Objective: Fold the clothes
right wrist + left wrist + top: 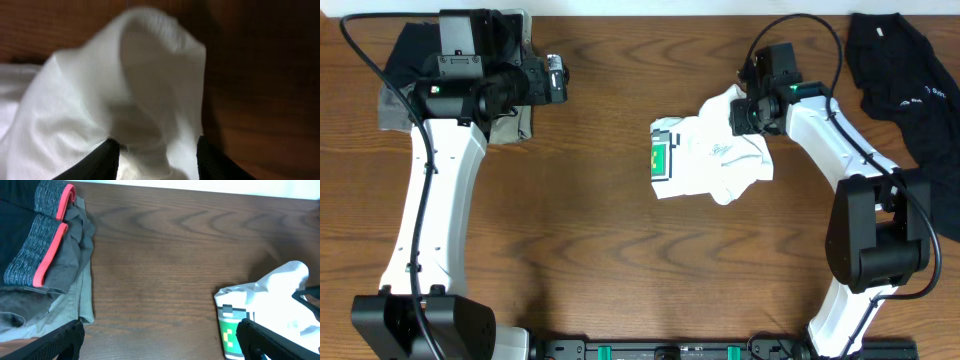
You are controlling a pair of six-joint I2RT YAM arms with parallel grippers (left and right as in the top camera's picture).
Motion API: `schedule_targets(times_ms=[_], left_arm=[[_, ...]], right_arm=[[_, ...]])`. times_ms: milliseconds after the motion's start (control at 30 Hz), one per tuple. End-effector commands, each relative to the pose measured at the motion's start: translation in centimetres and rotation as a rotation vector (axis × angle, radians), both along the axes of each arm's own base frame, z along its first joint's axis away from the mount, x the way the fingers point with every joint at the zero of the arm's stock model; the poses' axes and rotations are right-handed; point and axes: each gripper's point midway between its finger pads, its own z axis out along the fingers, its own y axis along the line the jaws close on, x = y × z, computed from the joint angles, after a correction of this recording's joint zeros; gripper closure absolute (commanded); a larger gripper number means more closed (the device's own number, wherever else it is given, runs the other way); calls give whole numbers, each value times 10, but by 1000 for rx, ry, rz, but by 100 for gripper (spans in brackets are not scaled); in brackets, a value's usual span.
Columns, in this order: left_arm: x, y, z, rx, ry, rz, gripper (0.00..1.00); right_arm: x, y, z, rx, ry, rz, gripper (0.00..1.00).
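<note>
Progress on this garment looks slight: white T-shirt [708,152] lies rumpled right of centre on the table [590,230], green logo facing up at its left edge, sleeves and hem bunched, no clean fold line showing

Right gripper [748,112] sits at the shirt's upper right edge. Its fingers [107,161] stand partly apart with a raised hump of white cloth between them; cannot tell whether they pinch it

Left gripper [556,78] hangs wide apart, empty, well apart from the shirt, beside a folded pile [45,260] of grey and dark cloth

Black garment [910,85] lies loose at far right

Left to do, by my reading: spread, flatten, fold
</note>
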Motion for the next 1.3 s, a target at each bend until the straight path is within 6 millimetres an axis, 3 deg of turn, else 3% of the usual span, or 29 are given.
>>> schedule_targets(times_ms=[0,167,267,433,700,833,867,933,967,1033,1100,1167,1200,1267], left_arm=[[1,4,-2,24,-1,-3,2],[1,4,-2,24,-1,-3,2],[1,4,-1,24,-2,-3,2],[1,4,-2,24,-1,-3,2],[1,4,-2,27,-2,-5,2],[1,4,-1,27,-3,-5,2],[1,4,-1,27,-3,-5,2],[1,4,-1,27,-3,-5,2],[1,4,-1,27,-3,-5,2],[1,4,-1,27,-3,-5,2],[1,4,-1,27,-3,-5,2],[1,4,-2,27,-2,-5,2],[1,4,-2,27,-2,-5,2],[1,4,-2,27,-2,-5,2]], right_arm=[[7,-2,6,1,-29,-5,57],[3,12,8,61,-25,78,77],[2,12,7,57,-17,83,98],[11,10,15,47,-63,107,99],[57,-10,85,94,-246,119,99],[64,-21,87,117,-269,108,98],[64,-23,83,117,-260,104,73],[58,-24,77,116,-226,101,7],[55,-24,75,117,-211,100,1],[48,-23,73,124,-180,100,1],[40,-19,73,146,-140,108,7],[26,-11,72,198,-71,104,22],[17,-5,70,234,-31,107,30],[-1,4,65,280,56,106,57]])
